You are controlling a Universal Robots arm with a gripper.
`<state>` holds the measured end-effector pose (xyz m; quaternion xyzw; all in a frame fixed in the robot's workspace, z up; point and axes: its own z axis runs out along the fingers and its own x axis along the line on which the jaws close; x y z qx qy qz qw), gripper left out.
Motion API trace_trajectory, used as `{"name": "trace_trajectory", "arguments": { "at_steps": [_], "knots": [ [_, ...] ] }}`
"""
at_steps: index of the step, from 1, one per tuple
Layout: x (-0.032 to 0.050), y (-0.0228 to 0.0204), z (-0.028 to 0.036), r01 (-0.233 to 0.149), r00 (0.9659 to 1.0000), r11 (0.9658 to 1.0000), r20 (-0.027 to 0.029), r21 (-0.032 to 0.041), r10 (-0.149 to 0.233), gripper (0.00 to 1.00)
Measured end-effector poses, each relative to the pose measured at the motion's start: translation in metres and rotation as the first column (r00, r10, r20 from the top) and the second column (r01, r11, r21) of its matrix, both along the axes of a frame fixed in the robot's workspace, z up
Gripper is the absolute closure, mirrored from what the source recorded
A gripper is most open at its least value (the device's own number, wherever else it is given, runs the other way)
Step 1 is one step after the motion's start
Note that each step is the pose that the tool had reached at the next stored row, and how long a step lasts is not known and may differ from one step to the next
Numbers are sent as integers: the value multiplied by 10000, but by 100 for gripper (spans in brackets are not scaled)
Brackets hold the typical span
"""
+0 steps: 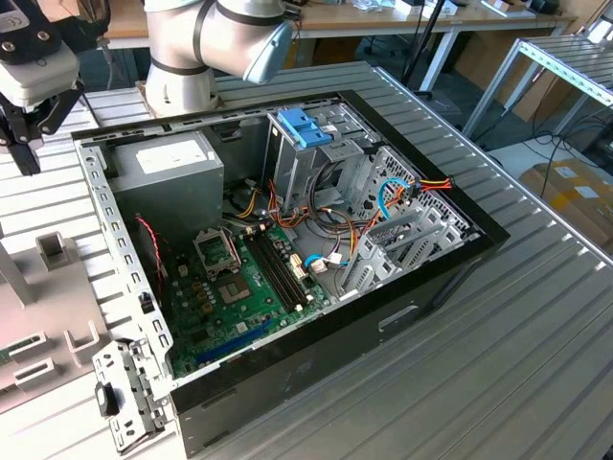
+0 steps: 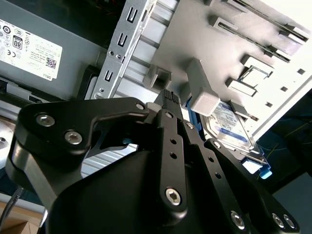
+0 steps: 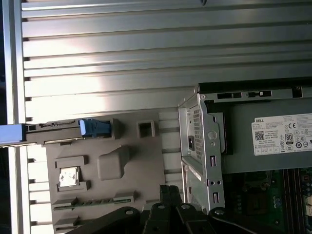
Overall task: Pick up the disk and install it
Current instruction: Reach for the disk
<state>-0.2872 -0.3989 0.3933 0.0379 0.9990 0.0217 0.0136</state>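
**Robot fingers hover beside open computer as disk sits in holder**

A robot arm (image 1: 225, 38) hangs its 2 black fingers (image 2: 170, 146) over a grey holder (image 3: 141, 161) on a ribbed metal bench (image 1: 536, 364), just beside the corner of an open computer case (image 1: 421, 287). In both wrist views the fingers meet at the tips with nothing between them.

The disk (image 2: 231, 124) stands on edge in a slot at the rim of the holder. In the second wrist view its white label with a blue band is partly hidden behind a pale grey block (image 2: 202, 95). Blue plastic (image 2: 263, 171) shows at both ends of it. The fingers are near the disk but apart from it.

In the exterior view the case lies open side up. A grey power supply (image 1: 168, 172) fills the corner nearest the arm's base, and a green circuit board (image 1: 239, 287) covers the floor. A bright blue latch (image 1: 305, 125) tops a metal bay, with coloured wires (image 1: 421, 187) toward the exterior view's right.
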Motion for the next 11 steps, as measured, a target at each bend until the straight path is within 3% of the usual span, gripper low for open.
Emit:
{"name": "trace_trajectory", "arguments": {
  "at_steps": [11],
  "knots": [
    [-149,0,0,0,10000,10000,1,0,0,89]
  ]
}}
